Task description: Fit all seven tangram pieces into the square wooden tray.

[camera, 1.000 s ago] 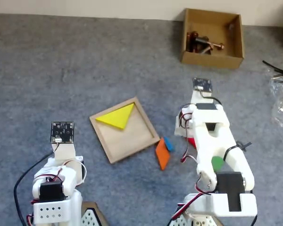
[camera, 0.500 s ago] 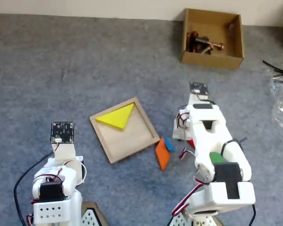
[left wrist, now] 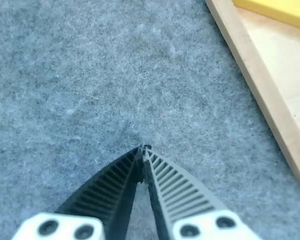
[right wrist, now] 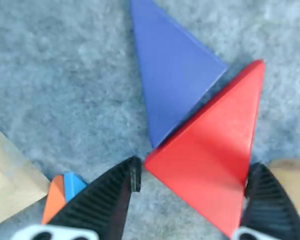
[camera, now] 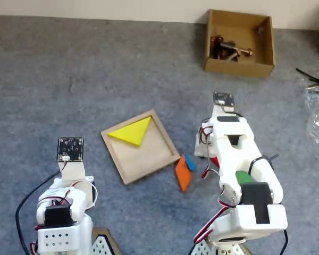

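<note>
My left claw (left wrist: 142,150) is sitting pinched shut on nothing, tips hanging just over the grey carpet (left wrist: 90,75) beside the square wooden tray (camera: 143,158) — the yellow triangle (camera: 132,133) is lying inside along one edge. Moving right, the orange piece (camera: 183,174) and small blue piece (camera: 190,162) are resting together just off the tray's corner. My right claw (right wrist: 195,175) is gaping wide, a finger either side of the red triangle (right wrist: 210,150) — the big blue triangle (right wrist: 170,85) is lying against it.

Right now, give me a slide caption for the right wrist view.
Open right hand straddling the red triangle, blue triangle alongside it, on grey carpet.
</note>
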Robot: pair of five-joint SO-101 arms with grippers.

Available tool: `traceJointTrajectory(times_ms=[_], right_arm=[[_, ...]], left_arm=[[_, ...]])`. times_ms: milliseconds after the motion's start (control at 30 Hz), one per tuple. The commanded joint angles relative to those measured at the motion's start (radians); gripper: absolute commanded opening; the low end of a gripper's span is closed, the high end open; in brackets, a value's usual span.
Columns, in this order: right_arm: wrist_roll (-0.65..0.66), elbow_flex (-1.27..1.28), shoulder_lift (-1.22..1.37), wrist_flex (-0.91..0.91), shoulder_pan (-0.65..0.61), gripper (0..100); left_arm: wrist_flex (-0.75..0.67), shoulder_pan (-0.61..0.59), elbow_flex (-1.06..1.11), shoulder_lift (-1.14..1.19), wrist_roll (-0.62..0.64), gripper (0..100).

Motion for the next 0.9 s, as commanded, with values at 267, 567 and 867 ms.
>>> traceJointTrajectory(times_ms=[267,567,867], right_arm=[[0.005,-0.079,-0.002,-0.001,-0.004,31.7],[0.005,-0.079,0.002,-0.028,0.001,31.7],[0.005,-0.079,-0.001,-0.041,0.022,25.8]], left_arm=[[0.008,-0.008,0.021,0.007,0.003,0],[0.008,-0.008,0.021,0.007,0.003,0],[0.008,-0.008,0.021,0.007,0.003,0]])
